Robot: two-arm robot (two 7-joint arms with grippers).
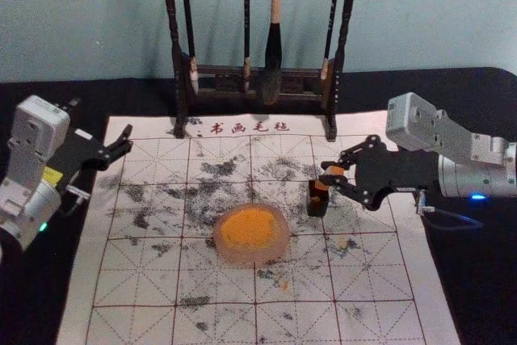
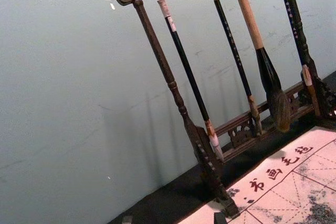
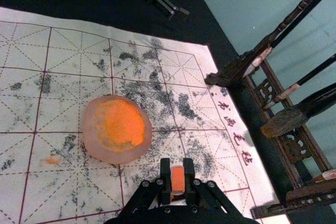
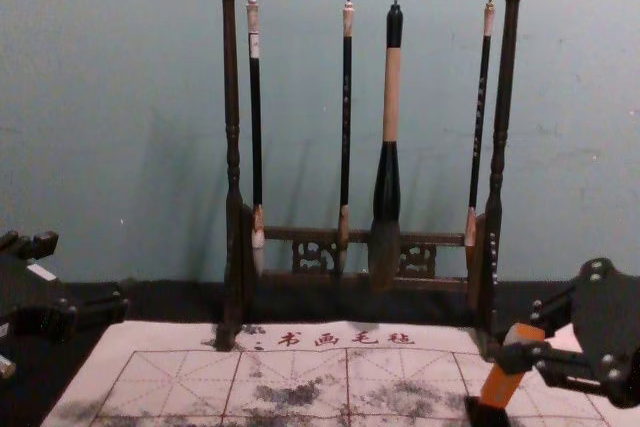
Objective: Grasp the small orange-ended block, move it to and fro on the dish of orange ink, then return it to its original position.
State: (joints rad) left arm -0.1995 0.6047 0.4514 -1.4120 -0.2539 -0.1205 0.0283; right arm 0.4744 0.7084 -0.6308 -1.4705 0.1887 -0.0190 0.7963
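My right gripper (image 1: pixel 329 180) is at the right of the mat, shut on the orange block (image 1: pixel 321 186). Directly beneath is a small black holder (image 1: pixel 317 204); whether the block's lower end is inside it, I cannot tell. In the right wrist view the block (image 3: pixel 178 179) sits between the fingertips of my right gripper (image 3: pixel 178 176). The chest view has the block (image 4: pixel 502 385) slightly tilted above the black holder (image 4: pixel 487 413). The round dish of orange ink (image 1: pixel 250 233) rests to the left of the holder. My left gripper (image 1: pixel 102 125) stays parked open at the left; its fingertips edge into the left wrist view.
A dark wooden rack (image 1: pixel 218 86) with hanging brushes stands behind the mat, the large brush (image 1: pixel 272 62) near its middle. The white gridded mat (image 1: pixel 137 280) has black ink smudges and a few orange spots. Black cloth (image 1: pixel 485 272) surrounds it.
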